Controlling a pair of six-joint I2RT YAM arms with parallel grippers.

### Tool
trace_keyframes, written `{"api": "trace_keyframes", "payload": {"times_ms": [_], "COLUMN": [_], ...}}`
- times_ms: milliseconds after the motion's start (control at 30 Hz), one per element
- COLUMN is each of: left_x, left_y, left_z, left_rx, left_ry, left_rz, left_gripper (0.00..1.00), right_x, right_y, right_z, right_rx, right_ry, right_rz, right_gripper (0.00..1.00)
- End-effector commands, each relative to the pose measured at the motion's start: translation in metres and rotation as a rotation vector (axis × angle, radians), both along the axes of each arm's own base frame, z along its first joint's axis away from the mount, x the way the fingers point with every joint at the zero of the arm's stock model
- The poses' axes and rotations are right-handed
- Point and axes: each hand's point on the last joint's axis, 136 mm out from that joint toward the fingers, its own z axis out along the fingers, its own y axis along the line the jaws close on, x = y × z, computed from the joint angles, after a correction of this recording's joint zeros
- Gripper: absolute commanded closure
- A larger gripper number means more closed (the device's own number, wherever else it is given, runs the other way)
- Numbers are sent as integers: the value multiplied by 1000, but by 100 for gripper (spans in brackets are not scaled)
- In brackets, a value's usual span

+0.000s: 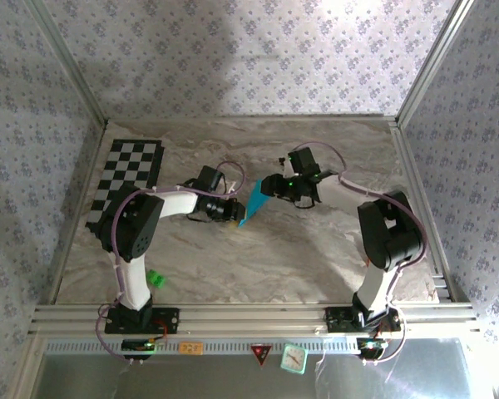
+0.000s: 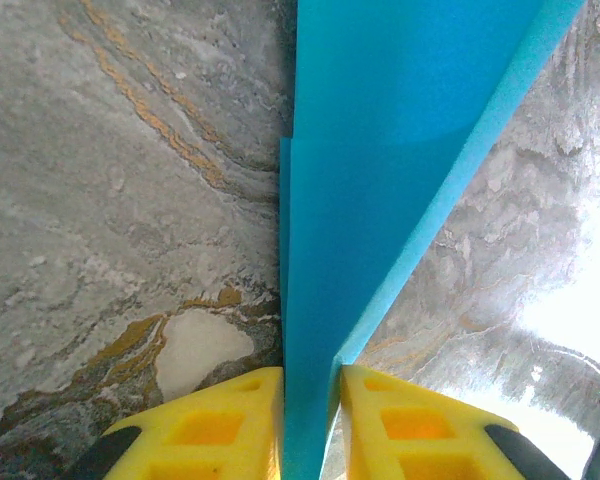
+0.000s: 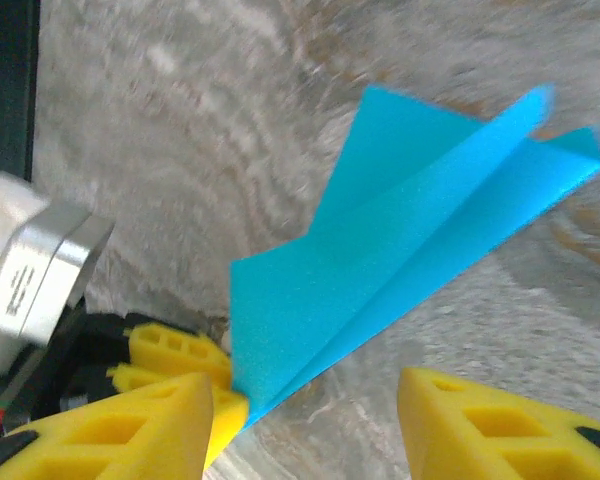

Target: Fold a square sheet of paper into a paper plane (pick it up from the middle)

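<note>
Clamping the creased, pointed cyan-blue paper sheet (image 1: pixel 254 202) in the left hand (image 2: pixel 310 410), at mid-frame over the marbled grey tabletop (image 1: pixel 316 258). Hovering the right hand (image 3: pixel 300 430) released, yellow fingers (image 3: pixel 130 430) spread either side of the sheet's lower tip.

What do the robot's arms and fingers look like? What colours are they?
The left arm is white with black joints. The right arm is white with black joints too. Thin pinkish cables loop along both. The left fingers and right fingers are chunky yellow blocks with square hollows.
</note>
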Motion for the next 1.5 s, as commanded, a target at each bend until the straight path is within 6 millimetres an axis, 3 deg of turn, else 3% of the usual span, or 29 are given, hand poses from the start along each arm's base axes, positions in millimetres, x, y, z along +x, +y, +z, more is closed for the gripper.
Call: {"api": "trace_keyframes", "payload": {"times_ms": [0,133,200,233,333,1100,1467], "left_x": [-8,-8,-8,-8,-8,-9,-11], "left_y": [0,1,1,1,1,-2,-2], "left_z": [-22,-24,-24,-24,-23,-23,-26], "left_rx": [49,55,54,52,52,35,35], "left_ry": [25,27,26,27,24,36,48], "left_rz": [-21,-20,-19,-20,-21,-25,-31], "left_gripper": [77,77,77,77,77,77,77], "right_x": [-5,-6,-9,-2,1,14,17], "right_y": [26,46,50,55,59,39,36], "right_z": [-1,-10,-19,-11,-16,-52,-52], "right_rx": [46,65,55,64,57,7,32], "right_ry": [-1,26,43,23,34,100,105], "right_rz": [56,91,102,104,104,53,67], "right_gripper": [59,71,73,73,74,76,76]}}
